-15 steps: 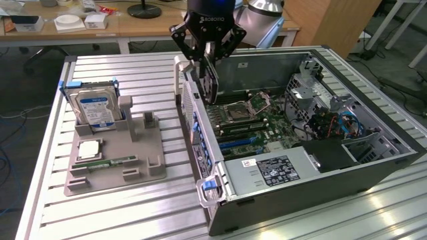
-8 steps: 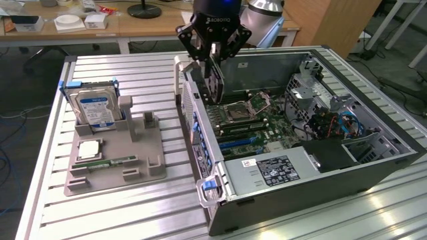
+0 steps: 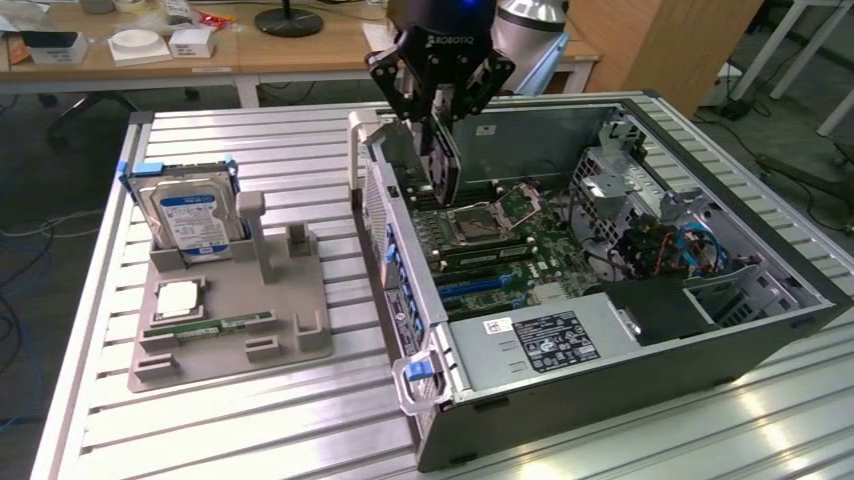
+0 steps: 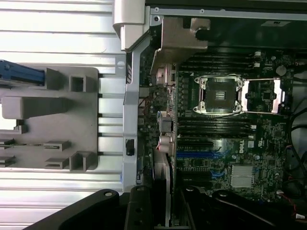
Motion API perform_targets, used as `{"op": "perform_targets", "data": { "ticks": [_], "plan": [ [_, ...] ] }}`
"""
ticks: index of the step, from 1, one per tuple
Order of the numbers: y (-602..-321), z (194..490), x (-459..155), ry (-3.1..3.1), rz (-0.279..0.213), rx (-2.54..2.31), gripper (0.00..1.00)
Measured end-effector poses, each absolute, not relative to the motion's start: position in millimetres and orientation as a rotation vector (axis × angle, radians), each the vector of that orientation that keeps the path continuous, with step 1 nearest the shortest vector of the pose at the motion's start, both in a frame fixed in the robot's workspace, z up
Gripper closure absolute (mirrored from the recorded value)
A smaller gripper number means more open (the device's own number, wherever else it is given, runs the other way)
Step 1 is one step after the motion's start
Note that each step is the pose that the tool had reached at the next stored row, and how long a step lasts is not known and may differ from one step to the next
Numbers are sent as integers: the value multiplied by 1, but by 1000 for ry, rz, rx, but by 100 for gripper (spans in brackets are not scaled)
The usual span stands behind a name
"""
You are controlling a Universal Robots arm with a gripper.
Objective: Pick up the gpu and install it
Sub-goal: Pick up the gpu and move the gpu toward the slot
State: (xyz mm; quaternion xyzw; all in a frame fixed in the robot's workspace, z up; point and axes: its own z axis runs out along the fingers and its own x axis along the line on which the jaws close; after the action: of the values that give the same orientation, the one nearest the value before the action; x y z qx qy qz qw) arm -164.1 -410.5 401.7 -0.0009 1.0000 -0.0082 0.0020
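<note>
gpu (image 3: pixel 443 172) hangs on edge, clamped between the fingers of the gripper (image 3: pixel 441 118), its lower end reaching into the open computer case (image 3: pixel 747 330) close to the case's rear wall. In the wrist view its thin edge (image 4: pixel 163 179) lies over the motherboard (image 4: pixel 230 143) inside the case, near the processor socket (image 4: pixel 219 95). A gray parts holder (image 3: pixel 227 300) sits on the bench (image 3: pixel 267 420) beside the case.
</note>
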Motion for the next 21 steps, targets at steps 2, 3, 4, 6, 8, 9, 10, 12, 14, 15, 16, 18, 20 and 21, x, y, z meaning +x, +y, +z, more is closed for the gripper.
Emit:
{"op": "perform_targets", "data": {
  "ticks": [2,3,4,6,8,9,10,12,14,15,16,18,20,21],
  "plan": [
    [-411,402,-162,3137,-26,-3,73],
    [-411,402,-162,3138,-26,-3,73],
    [-411,402,-162,3137,-26,-3,73],
    [-410,401,-162,3136,-25,-2,73],
    [-410,401,-160,3136,-28,-2,73],
    [-410,401,-160,3136,-30,-2,73],
    [-410,401,-159,3136,-30,-2,73],
    [-410,401,-156,3136,-31,-2,73],
    [-410,401,-150,3136,-33,-2,73],
    [-410,401,-147,3136,-34,-2,73],
    [-410,401,-142,3136,-34,-2,73],
    [-410,400,-133,3137,-34,-2,73],
    [-410,400,-125,3137,-33,-2,73],
    [-410,400,-122,3137,-32,-2,73]
  ]
}}
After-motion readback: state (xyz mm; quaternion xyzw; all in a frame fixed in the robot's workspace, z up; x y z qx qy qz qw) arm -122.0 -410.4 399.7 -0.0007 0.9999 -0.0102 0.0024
